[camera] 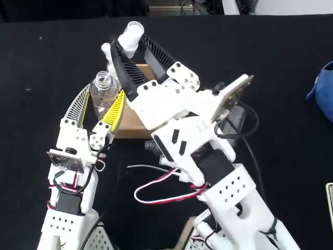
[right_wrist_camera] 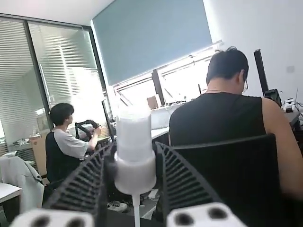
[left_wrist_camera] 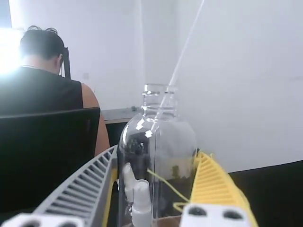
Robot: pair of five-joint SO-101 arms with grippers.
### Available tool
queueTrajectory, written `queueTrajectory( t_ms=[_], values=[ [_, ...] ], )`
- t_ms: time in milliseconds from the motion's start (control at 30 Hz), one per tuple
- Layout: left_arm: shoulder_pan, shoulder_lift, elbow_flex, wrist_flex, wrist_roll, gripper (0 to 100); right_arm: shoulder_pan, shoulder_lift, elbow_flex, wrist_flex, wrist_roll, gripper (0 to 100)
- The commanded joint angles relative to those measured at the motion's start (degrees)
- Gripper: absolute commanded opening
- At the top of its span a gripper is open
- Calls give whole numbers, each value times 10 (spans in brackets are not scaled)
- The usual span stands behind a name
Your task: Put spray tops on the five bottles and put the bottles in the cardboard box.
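Your left gripper [camera: 105, 98] clamps the bottle [camera: 103, 86] upright, upper left of centre, steadying the neck so your right gripper [camera: 130, 44], pinching the spray top [camera: 133, 30], can feed its tube in.

**What the arms cover and the edges cut off**

In the high view the cardboard box [camera: 130, 126] lies mostly under both arms, and its contents cannot be told. The fingers of the left tool [camera: 105, 94] cover the lower body of the bottle [camera: 104, 89], and the left wrist view cuts off its base. The thin tube of the spray top [right_wrist_camera: 135, 161] runs out of the right wrist view. A blue thing [camera: 323, 94] at the tabletop's right edge is cut off.
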Motion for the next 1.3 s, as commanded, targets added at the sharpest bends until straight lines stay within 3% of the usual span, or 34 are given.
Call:
queueTrajectory(
  t_ms=[0,167,300,467,767,1267],
  values=[
    [4,-9,10,2,0,30,-19,6,-48,40,55,12],
    [5,-9,10,2,0,30,-91,6,-102,156,98,12],
    [5,-9,10,2,0,30,-130,6,-111,186,99,54],
    [5,-9,10,2,0,30,-118,25,-114,187,99,155],
    [5,-9,10,2,0,30,-98,58,-128,177,97,155],
    [4,-4,10,3,0,30,-89,-104,-69,182,95,120]
  ],
)
